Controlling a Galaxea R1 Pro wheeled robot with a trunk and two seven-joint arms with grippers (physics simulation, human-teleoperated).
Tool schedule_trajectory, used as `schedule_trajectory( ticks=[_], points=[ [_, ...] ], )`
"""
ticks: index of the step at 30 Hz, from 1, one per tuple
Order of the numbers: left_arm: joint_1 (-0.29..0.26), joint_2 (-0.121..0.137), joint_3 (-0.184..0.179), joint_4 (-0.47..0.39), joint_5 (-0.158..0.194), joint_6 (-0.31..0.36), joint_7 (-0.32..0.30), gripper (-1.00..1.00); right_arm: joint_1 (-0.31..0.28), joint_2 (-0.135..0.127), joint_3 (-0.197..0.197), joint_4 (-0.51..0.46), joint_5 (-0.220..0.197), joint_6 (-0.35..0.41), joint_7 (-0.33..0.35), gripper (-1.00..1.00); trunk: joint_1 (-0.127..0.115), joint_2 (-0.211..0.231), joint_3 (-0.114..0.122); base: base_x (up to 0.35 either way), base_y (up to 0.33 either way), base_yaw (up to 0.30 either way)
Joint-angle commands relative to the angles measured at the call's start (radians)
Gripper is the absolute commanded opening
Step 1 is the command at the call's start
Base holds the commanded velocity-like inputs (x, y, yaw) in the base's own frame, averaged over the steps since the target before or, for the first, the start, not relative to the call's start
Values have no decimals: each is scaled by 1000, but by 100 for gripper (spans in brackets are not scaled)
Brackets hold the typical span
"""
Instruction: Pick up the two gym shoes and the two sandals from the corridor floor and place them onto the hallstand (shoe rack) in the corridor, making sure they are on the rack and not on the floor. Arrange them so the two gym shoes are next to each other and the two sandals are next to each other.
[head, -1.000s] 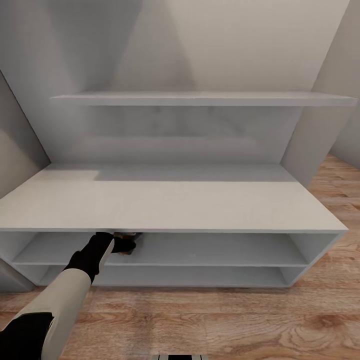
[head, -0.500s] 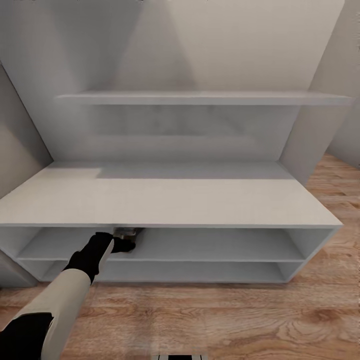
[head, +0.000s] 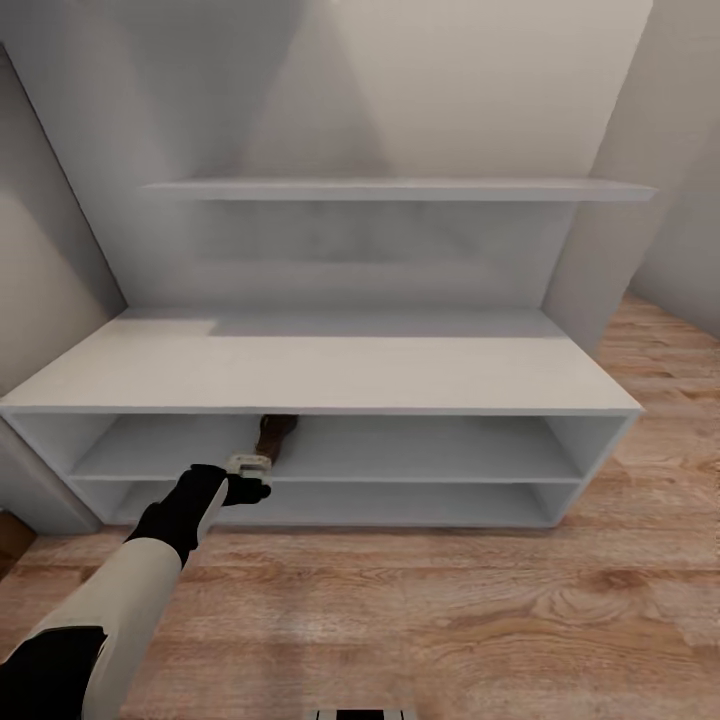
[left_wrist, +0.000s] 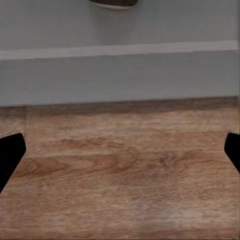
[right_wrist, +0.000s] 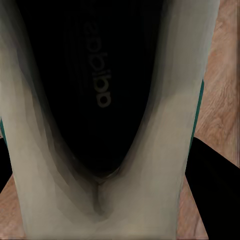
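One sandal (head: 276, 437) lies on the upper low shelf of the hallstand (head: 330, 392). The left gripper (head: 250, 478), jaws spread and empty, hangs just outside that shelf. The right jaws are clenched on a gym shoe (right_wrist: 100, 120); best shelved well apart from the sandal.

We see soft, even, shadow-light render light on the pale hallstand (head: 330, 375), with broad grey wedges of shade on the wall (head: 400, 90) above it, dim recesses under its shelves, slightly smeared floor (head: 450, 620) grain, and a blurred, dark close-up of a gym shoe (right_wrist: 100, 100).
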Motion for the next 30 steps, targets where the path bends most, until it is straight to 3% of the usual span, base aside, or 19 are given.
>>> schedule_trajectory(
  ticks=[1, 16, 20, 21, 22, 30],
  points=[
    [0, -1, 4, -1, -11, 4, -9, 100, -1, 0, -4, 0, 1, 1, 8, -100, -1, 0, -1, -334, 0, 0],
    [6, 1, 7, 2, -9, -31, -23, 100, -1, 0, -4, 1, 1, 1, 8, -100, -1, 0, -1, -335, 0, 0],
    [64, 6, 8, 2, -6, -123, -25, 100, -1, 0, -4, 1, 1, 1, 8, -100, -1, 0, -1, -335, 0, 0],
    [90, 8, 8, 2, -5, -162, -26, 100, -1, 1, -3, 1, 1, 1, 8, -100, -1, 0, -1, -335, 0, 0],
    [176, 12, 11, 3, -5, -274, -30, 100, -1, 1, -3, 2, 1, 1, 8, -100, -1, 0, -1, -329, 0, 0],
    [354, 20, 15, 4, -5, -537, -31, 100, -1, 2, -2, 5, 1, 1, 7, -100, -1, 0, -1, -167, 0, 0]
  ],
)
